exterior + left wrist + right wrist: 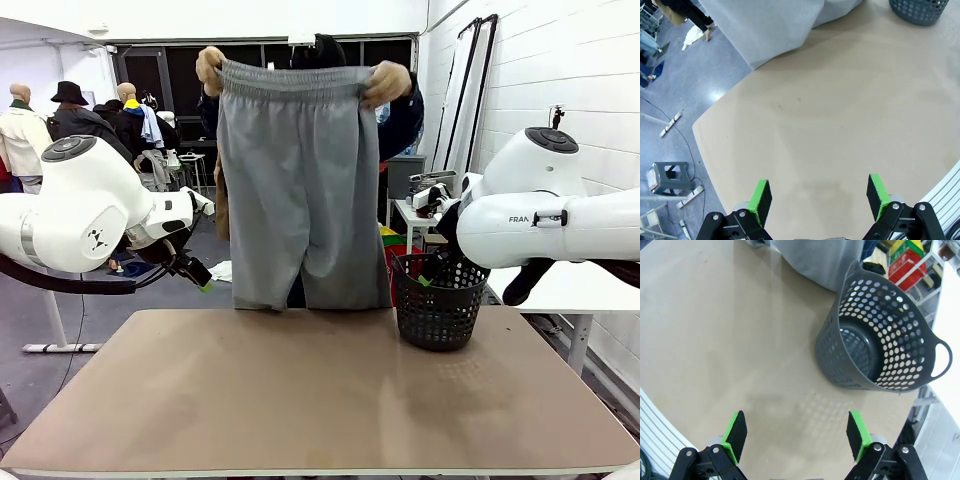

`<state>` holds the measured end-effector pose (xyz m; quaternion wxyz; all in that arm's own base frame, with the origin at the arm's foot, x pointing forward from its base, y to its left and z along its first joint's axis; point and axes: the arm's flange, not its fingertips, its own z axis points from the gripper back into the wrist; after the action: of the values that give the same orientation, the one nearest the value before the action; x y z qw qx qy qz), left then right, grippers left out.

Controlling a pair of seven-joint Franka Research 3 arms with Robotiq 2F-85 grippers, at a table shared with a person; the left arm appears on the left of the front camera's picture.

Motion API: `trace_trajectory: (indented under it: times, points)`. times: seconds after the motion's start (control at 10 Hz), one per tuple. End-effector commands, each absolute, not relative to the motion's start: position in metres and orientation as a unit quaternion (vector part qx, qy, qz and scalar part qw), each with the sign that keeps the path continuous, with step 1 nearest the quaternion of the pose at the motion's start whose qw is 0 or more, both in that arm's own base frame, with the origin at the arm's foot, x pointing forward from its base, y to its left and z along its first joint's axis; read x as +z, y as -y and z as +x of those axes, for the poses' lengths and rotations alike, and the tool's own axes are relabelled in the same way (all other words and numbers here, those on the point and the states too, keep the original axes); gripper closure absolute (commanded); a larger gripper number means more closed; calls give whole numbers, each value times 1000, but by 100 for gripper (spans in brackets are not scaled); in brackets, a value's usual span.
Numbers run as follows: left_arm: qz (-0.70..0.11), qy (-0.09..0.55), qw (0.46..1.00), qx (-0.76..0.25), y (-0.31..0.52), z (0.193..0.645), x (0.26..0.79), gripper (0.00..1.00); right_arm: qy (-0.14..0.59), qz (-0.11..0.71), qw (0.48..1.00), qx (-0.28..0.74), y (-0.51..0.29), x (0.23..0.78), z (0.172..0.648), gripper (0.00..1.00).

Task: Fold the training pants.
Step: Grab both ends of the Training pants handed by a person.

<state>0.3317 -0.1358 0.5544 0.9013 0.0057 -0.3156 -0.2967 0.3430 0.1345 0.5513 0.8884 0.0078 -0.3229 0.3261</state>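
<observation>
The light grey training pants hang full length at the far side of the table, held up by the waistband in a person's two hands. Their leg ends reach down to about the table's far edge. The hems also show in the left wrist view and the right wrist view. My left gripper hovers to the left of the pants, off the table's far left corner, and it is open over bare tabletop. My right gripper is open above the table beside the basket.
A dark perforated basket stands at the table's far right; it looks empty. The tan tabletop is bare in front of the pants. Beyond the left edge lies floor with a stool and cables.
</observation>
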Motion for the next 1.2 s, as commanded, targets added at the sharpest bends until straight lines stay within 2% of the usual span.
trace_trajectory:
  times: [0.0, 1.1]
  points:
    - [6, 316, 901, -298, 136, 332, 554, 0, 325, 7, 887, 329, -134, 551, 343, 0]
    - [6, 316, 901, -298, 136, 332, 554, 0, 325, 7, 887, 329, -134, 551, 343, 0]
